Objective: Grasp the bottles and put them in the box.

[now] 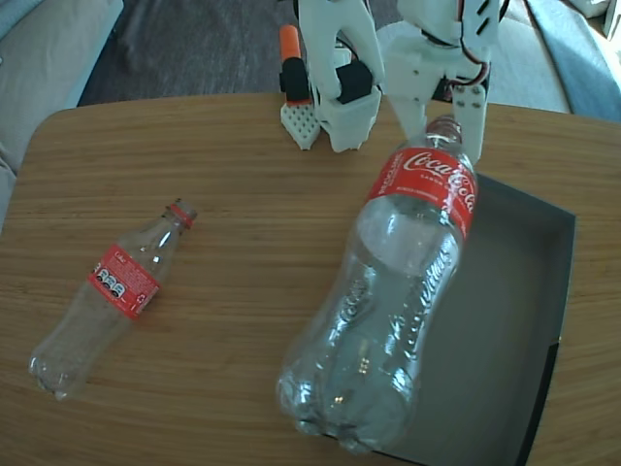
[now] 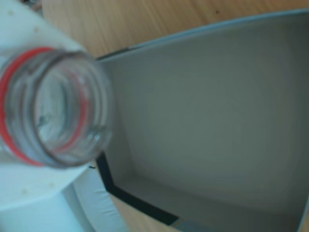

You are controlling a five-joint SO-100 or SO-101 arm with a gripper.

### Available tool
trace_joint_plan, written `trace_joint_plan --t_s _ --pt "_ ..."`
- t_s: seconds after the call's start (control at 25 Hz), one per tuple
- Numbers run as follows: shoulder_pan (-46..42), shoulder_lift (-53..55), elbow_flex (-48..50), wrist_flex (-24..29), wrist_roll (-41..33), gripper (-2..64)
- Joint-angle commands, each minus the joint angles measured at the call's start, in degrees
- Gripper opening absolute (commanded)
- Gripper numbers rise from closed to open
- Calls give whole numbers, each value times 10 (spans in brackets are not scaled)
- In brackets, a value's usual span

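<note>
One clear Coca-Cola bottle [image 1: 403, 282] with a red label hangs tilted in the air, its base toward the camera and over the left wall of the box [image 1: 519, 291]. My gripper [image 1: 444, 118] is shut on this bottle's neck from above. In the wrist view, the open mouth of the held bottle [image 2: 48, 106] with its red neck ring fills the left side, and a white finger [image 2: 29, 193] sits behind it. Below it is the grey inside of the box [image 2: 207, 121], with nothing in it. A second bottle [image 1: 112, 296] lies on its side on the wooden table at the left, neck pointing up-right.
A second white gripper [image 1: 335, 107] with an orange part [image 1: 289, 49] stands at the table's far edge, just left of the gripper. The wooden table [image 1: 243, 194] has rounded corners, and a grey cushion [image 1: 39, 49] lies beyond its far left corner.
</note>
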Motion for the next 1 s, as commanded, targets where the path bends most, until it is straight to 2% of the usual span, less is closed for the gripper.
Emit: trace_joint_plan --t_s 0.0,0.32,0.48,0.6,0.72,0.96 --pt "-28 6 -4 38 8 -1" --pt "-80 0 54 9 8 -1" --pt "-83 -46 47 2 8 -1" --pt "-83 -74 46 -26 11 -1" --pt "-83 -91 45 -56 64 -1" --pt "-97 -117 45 -84 135 -1"
